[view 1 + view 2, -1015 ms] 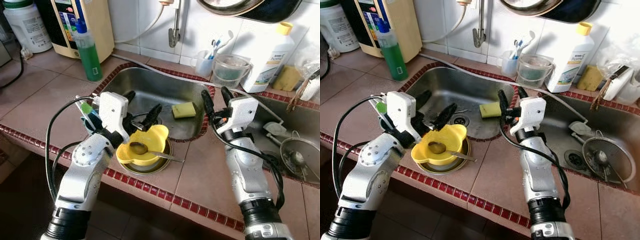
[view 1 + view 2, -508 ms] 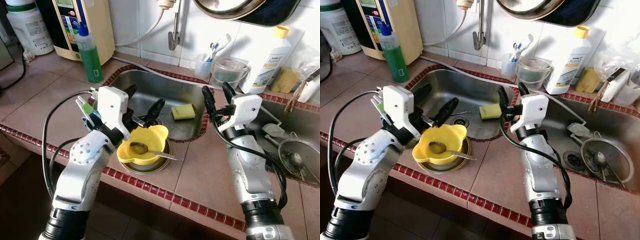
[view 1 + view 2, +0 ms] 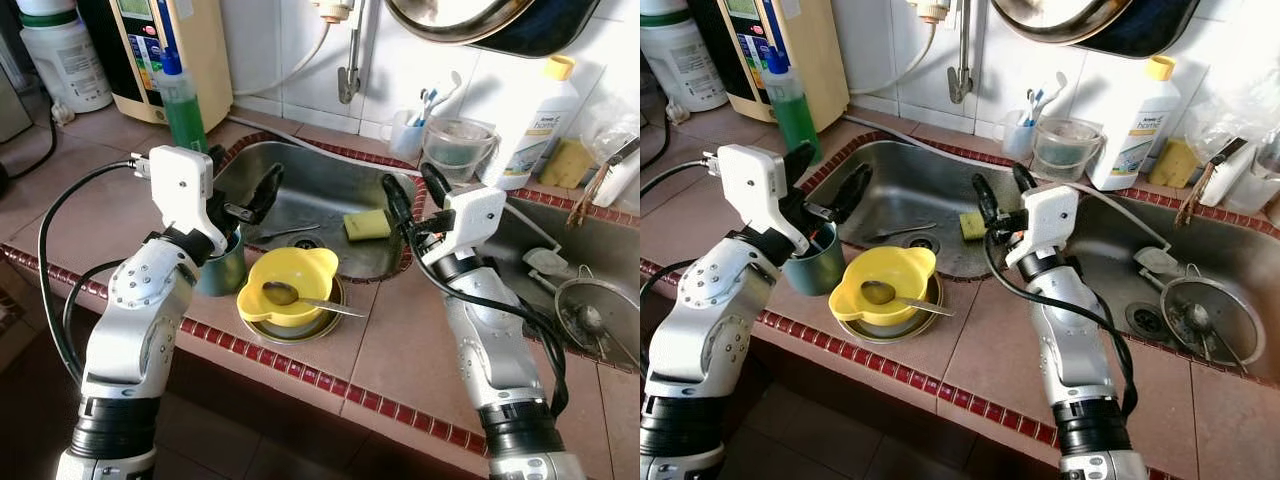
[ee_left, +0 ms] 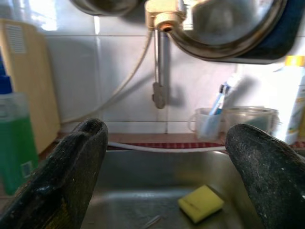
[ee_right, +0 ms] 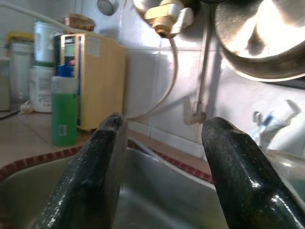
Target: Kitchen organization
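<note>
A yellow bowl [image 3: 290, 285] holding a spoon [image 3: 281, 294] rests on a metal plate [image 3: 322, 326] at the counter's front, just before the sink [image 3: 310, 180]. To the bowl's left stands a teal cup [image 3: 222, 268]. My left gripper [image 3: 243, 172] hovers open above the cup and the sink's left rim, its fingers [image 4: 62, 176] empty. A yellow sponge [image 3: 367, 222] lies in the sink, seen also as the sponge [image 4: 201, 203] beyond those fingers. My right gripper [image 3: 413, 190] is open and empty over the sink's right rim, beside the sponge.
A green soap bottle [image 3: 183, 105] and a cream appliance [image 3: 185, 40] stand at the back left. A toothbrush cup [image 3: 408, 125], plastic jug [image 3: 455, 142] and white bottle [image 3: 535, 120] line the back wall. A second basin with a strainer [image 3: 590, 315] lies to the right. A tap [image 3: 348, 70] hangs above.
My left gripper has lifted back and to the left, away from the yellow bowl, uncovering the teal cup. My right gripper has shifted slightly left toward the sink. The camera moved a little.
</note>
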Controlling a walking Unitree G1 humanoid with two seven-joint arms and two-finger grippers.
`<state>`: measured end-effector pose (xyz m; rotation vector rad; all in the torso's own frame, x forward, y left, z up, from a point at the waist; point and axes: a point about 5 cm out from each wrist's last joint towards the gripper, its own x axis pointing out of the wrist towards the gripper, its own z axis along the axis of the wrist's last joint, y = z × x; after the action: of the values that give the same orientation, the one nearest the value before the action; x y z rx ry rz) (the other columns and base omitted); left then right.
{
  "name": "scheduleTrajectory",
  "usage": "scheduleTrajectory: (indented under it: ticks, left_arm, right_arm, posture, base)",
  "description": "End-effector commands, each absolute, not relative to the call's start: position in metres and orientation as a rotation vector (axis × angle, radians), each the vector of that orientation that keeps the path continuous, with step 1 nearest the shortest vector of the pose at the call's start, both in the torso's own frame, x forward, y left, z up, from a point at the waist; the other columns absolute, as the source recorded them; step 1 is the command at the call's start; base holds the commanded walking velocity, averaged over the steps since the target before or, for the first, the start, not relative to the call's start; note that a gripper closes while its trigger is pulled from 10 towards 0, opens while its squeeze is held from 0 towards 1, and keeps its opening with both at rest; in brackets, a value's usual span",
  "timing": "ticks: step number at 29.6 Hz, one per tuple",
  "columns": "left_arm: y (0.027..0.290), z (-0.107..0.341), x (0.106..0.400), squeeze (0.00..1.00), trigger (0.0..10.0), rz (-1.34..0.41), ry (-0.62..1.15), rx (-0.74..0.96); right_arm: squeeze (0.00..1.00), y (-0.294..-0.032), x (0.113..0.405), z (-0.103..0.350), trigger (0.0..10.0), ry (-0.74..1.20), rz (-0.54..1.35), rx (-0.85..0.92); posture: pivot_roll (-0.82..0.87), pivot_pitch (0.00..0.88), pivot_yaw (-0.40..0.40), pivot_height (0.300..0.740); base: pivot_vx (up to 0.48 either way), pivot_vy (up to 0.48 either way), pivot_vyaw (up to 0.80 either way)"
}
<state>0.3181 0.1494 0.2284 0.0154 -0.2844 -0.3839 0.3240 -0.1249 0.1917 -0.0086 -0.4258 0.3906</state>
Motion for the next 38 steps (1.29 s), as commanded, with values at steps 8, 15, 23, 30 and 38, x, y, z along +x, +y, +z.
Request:
scheduleTrajectory:
  ticks: [8, 15, 23, 30, 38]
  left_arm:
    - [0.165, 0.231, 0.327, 0.0, 10.0, -0.279, -0.275, 0.031]
    - [0.17, 0.227, 0.33, 0.0, 10.0, -0.232, -0.252, 0.031]
    - [0.174, 0.224, 0.331, 0.0, 10.0, -0.208, -0.237, 0.048]
    - [0.189, 0.22, 0.328, 0.0, 10.0, -0.145, -0.217, 0.08]
    - [0.199, 0.219, 0.327, 0.0, 10.0, -0.106, -0.198, 0.1]
  right_arm:
    - [0.0, -0.109, 0.312, 0.193, 10.0, -0.415, 0.51, 0.041]
    - [0.0, -0.102, 0.306, 0.193, 10.0, -0.402, 0.546, 0.07]
    - [0.0, -0.098, 0.299, 0.195, 10.0, -0.389, 0.587, 0.117]
    - [0.0, -0.095, 0.292, 0.196, 10.0, -0.377, 0.635, 0.118]
    - [0.0, -0.091, 0.287, 0.192, 10.0, -0.355, 0.668, 0.112]
  posture:
    - [-0.17, 0.052, -0.004, 0.74]
    - [-0.17, 0.057, -0.006, 0.74]
    - [-0.17, 0.057, -0.007, 0.74]
    - [-0.17, 0.052, -0.01, 0.74]
    - [-0.16, 0.05, -0.013, 0.74]
  base:
    - [0.0, 0.0, 0.0]
    - [0.0, 0.0, 0.0]
    - [0.0, 0.0, 0.0]
    - [0.0, 0.0, 0.0]
    - [0.0, 0.0, 0.0]
